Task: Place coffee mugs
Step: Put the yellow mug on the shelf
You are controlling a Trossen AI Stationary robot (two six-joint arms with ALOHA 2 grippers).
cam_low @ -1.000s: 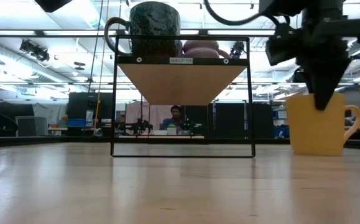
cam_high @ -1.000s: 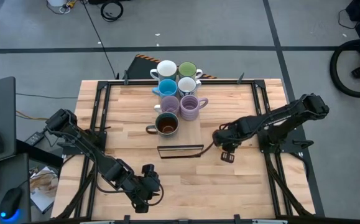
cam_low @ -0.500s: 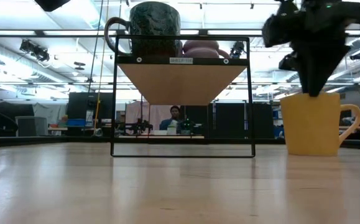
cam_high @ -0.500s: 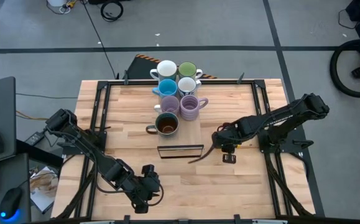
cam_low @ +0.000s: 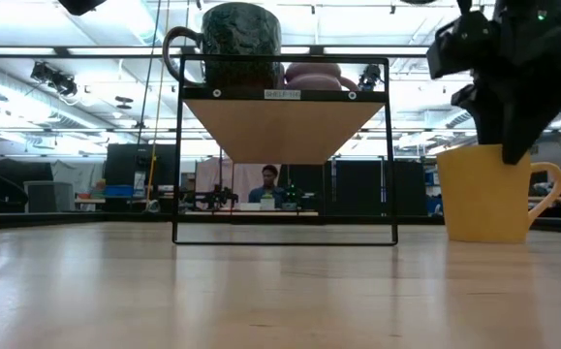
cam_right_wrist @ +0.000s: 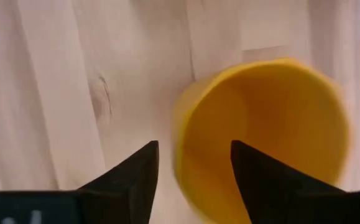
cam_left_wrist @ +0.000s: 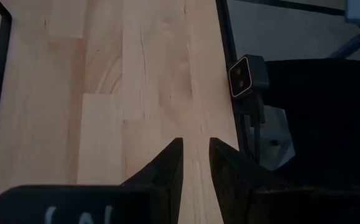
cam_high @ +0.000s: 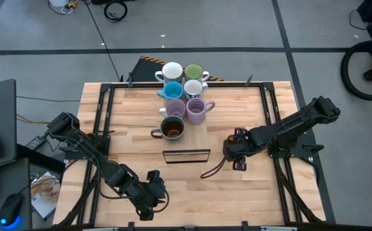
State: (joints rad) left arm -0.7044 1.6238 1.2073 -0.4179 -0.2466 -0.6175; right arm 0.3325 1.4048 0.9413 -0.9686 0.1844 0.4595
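Note:
An orange-yellow mug stands upright on the table, right of the rack; in the high view my right arm hides it. My right gripper is open just above it, pointing down. One finger is over the mug's hollow and the other is outside its wall, with gaps showing on both sides. Several mugs stand on a long wooden board: white, green, light blue, patterned white, two lilac and a dark one. My left gripper waits near the front edge, slightly open, with nothing between its fingers.
The board rests on a black wire rack at the table's middle and slopes up toward the near end. Black rails run along the table's left and right sides. A loose cable hangs from my right arm. Bare wood lies between rack and front edge.
My right gripper has opened, its fingertips now spread on either side of the mug's wall. Its wrist has rolled. The orange-yellow mug shifted slightly toward the left half a second ago and has since stood still on the table.

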